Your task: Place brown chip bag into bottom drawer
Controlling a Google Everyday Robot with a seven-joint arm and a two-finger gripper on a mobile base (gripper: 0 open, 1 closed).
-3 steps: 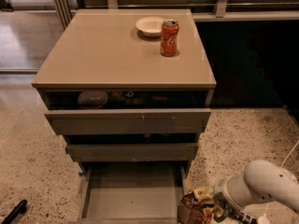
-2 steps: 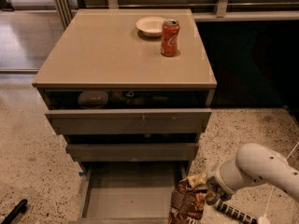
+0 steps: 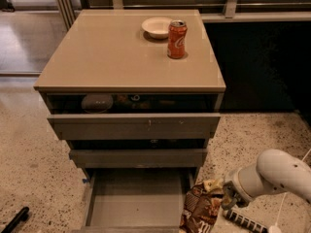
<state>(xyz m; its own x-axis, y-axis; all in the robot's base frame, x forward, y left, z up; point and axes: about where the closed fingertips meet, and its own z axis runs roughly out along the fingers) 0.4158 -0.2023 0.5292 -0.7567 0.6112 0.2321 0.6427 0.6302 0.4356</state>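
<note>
The tool (image 3: 225,198) sits low at the right of the view, just off the front right corner of the cabinet, at the end of a thick white arm (image 3: 278,175) that comes in from the right edge. It is clamped on the cream-yellow upper end of the brown chip bag (image 3: 199,210), which hangs down and to the left of it, its lower part cut off by the bottom of the view. The bag overlaps the right side wall of the bottom drawer (image 3: 138,198), at the front right corner (whether it is over the tray or just outside it, I cannot tell). That drawer is pulled out, its flat grey floor bare. Just below the tool, a black ridged piece (image 3: 246,221) lies on the speckled floor (image 3: 29,149).

Above the bottom drawer, the middle drawer (image 3: 138,158) is pulled out a little, and the top drawer (image 3: 133,126) a little as well, with a rounded grey item (image 3: 97,102) and other dim things in the dark gap above its front. On the table (image 3: 112,57) stand an orange soda can (image 3: 177,39), upright, and just behind and left of it a shallow white bowl (image 3: 156,26). A black object (image 3: 14,220) lies on the floor at the far lower left
</note>
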